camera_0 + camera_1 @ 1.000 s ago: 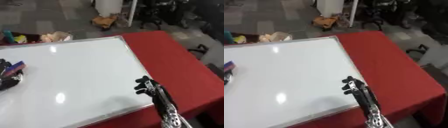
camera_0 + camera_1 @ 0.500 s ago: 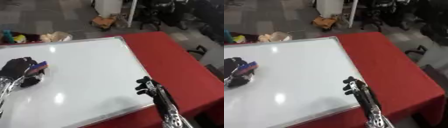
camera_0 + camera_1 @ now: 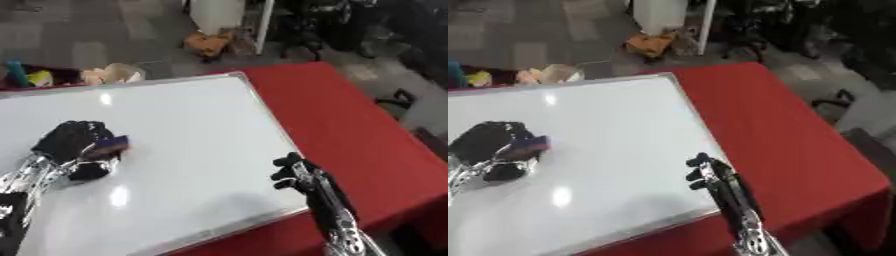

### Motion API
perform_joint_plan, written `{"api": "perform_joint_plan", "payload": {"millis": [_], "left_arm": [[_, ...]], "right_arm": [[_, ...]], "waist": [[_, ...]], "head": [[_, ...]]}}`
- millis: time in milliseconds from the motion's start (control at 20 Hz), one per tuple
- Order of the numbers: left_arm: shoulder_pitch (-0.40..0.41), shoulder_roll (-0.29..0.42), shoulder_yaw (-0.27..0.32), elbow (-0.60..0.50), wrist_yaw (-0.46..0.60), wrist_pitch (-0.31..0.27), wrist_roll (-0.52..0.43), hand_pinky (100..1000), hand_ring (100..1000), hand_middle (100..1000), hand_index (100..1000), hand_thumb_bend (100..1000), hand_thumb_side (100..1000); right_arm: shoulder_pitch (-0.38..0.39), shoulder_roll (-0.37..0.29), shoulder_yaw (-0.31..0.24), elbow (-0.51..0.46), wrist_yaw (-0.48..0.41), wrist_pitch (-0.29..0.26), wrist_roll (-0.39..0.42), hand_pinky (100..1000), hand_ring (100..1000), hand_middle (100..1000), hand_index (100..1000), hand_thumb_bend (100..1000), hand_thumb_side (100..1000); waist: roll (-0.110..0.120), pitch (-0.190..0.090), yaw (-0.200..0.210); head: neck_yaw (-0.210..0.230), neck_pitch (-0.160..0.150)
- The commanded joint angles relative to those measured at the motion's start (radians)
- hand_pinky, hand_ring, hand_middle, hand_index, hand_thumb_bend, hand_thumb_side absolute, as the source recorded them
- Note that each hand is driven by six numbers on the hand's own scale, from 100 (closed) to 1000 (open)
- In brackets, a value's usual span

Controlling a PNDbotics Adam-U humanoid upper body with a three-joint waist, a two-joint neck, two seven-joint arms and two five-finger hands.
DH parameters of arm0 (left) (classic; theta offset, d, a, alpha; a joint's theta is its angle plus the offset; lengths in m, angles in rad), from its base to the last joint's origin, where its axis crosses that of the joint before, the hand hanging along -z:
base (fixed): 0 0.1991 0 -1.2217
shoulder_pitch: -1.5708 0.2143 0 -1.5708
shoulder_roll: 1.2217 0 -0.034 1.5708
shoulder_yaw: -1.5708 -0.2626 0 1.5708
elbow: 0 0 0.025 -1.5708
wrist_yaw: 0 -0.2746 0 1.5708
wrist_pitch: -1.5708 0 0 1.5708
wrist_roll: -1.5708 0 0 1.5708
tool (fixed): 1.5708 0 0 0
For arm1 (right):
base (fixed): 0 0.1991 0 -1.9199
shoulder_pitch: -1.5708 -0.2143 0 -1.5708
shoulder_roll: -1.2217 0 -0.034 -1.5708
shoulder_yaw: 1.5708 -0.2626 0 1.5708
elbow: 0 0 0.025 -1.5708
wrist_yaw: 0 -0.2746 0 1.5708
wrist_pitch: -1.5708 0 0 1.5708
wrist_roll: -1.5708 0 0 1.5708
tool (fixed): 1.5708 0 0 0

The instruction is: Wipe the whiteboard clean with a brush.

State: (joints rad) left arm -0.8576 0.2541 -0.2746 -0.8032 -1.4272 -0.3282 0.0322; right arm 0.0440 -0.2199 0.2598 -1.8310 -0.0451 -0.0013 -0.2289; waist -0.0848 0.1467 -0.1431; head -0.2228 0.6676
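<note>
The left hand (image 3: 74,145) is resting on the left half of the whiteboard (image 3: 192,125), fingers curled over a small blue-and-dark brush (image 3: 109,145), which is sitting flat against the white surface. The right hand (image 3: 297,172) is hovering at the near right edge of the board, well above the metal frame, fingers bent inward and carrying nothing; it is not touching the frame.

Handling, as a judgement: the brush is looking like a light, blocky eraser with a stiff back and a soft wiping face. It is best held across its back, thumb on one long side and fingers on the other, so the face is staying flat while sliding. The board is smooth and glossy, so the brush is likely to glide easily and could skid out of a shallow hold at a change of direction. The board itself is lying loose on the red table (image 3: 350,125) and may be shifting under a sideways push; the right hand is well placed to steady it.

Visibility: most of the brush is hidden under the left hand, and its wiping face is not showing. No marks are being made out on the board; glare spots are masking parts of it. The board's left side is cut off by the frame edge. Clutter beyond the far edge is indistinct.
</note>
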Motion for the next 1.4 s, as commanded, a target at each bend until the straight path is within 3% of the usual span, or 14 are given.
{"api": "perform_joint_plan", "payload": {"millis": [50, 350, 400, 450, 750, 1400], "left_arm": [[0.020, 0.003, -0.022, 0.010, -0.006, 0.004, -0.021, 599, 647, 642, 760, 141, 794], [0.019, 0.038, 0.046, 0.054, -0.050, 0.096, 0.010, 603, 653, 649, 756, 153, 776], [0.018, 0.046, 0.061, 0.066, -0.057, 0.117, 0.017, 604, 655, 651, 756, 100, 614], [0.018, 0.054, 0.078, 0.078, -0.064, 0.138, 0.024, 604, 655, 651, 756, 156, 773], [0.017, 0.091, 0.142, 0.135, -0.079, 0.223, 0.053, 606, 657, 654, 755, 157, 769], [0.025, 0.103, 0.175, 0.153, -0.039, 0.264, 0.062, 597, 642, 640, 759, 134, 778]], "right_arm": [[-0.007, -0.010, -0.003, -0.016, -0.002, -0.005, 0.001, 606, 640, 482, 689, 100, 872], [-0.007, -0.011, -0.004, -0.015, -0.003, -0.005, -0.001, 606, 639, 482, 688, 100, 872], [-0.006, -0.011, -0.005, -0.015, -0.003, -0.006, -0.001, 606, 639, 482, 688, 100, 874], [-0.006, -0.011, -0.005, -0.015, -0.003, -0.006, -0.001, 606, 639, 482, 688, 100, 872], [-0.006, -0.010, -0.006, -0.012, -0.001, -0.006, -0.004, 606, 639, 482, 688, 100, 873], [-0.005, -0.010, -0.007, -0.013, -0.002, -0.007, -0.005, 606, 639, 482, 688, 100, 873]], "waist": [[0.004, -0.006, -0.002], [0.005, -0.007, 0.000], [0.005, -0.007, 0.001], [0.006, -0.007, 0.002], [0.007, -0.006, 0.005], [0.007, -0.006, 0.003]], "head": [[-0.002, -0.002], [-0.006, -0.003], [-0.007, -0.003], [-0.008, -0.003], [-0.011, -0.002], [-0.014, -0.002]]}}
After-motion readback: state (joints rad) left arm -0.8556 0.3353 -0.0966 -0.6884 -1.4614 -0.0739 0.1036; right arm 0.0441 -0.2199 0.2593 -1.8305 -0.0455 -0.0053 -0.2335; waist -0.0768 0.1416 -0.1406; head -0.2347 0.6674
